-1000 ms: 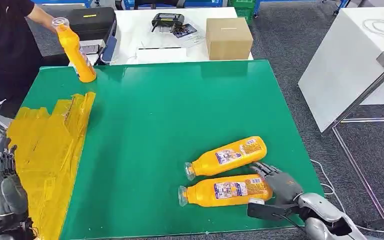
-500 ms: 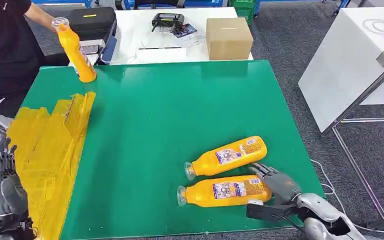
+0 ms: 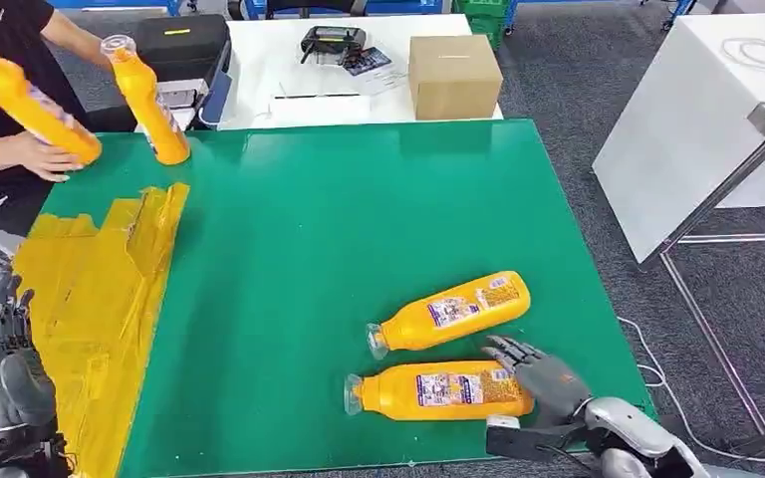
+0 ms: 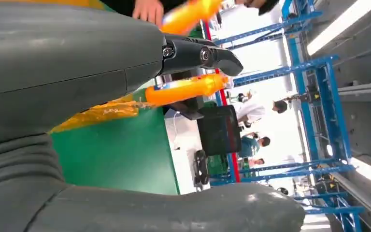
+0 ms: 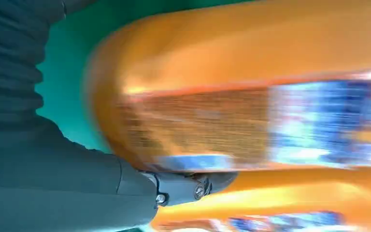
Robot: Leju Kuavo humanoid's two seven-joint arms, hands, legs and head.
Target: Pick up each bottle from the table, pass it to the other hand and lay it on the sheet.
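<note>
Right hand closing in on the near bottle — the pick-up is on, not yet secured.

The right hand (image 3: 546, 388) sits at the base end of the near bottle (image 3: 438, 390), which lies on its side on the green table (image 3: 359, 219), cap pointing toward the yellow sheet (image 3: 90, 299); fingers spread over the base, thumb low beside it, touching but, by my reading, no firm grasp yet. The second bottle (image 3: 450, 312) lies just beyond, also flat. The left hand (image 3: 10, 378) waits over the sheet, fingers apart, holding nothing. Far corner: a person's hand (image 3: 35, 159) holds one orange bottle (image 3: 25, 100) beside another standing bottle (image 3: 149, 100). Next: wrap the fingers around the body, lift it off the table, carry it across for the handover.
</note>
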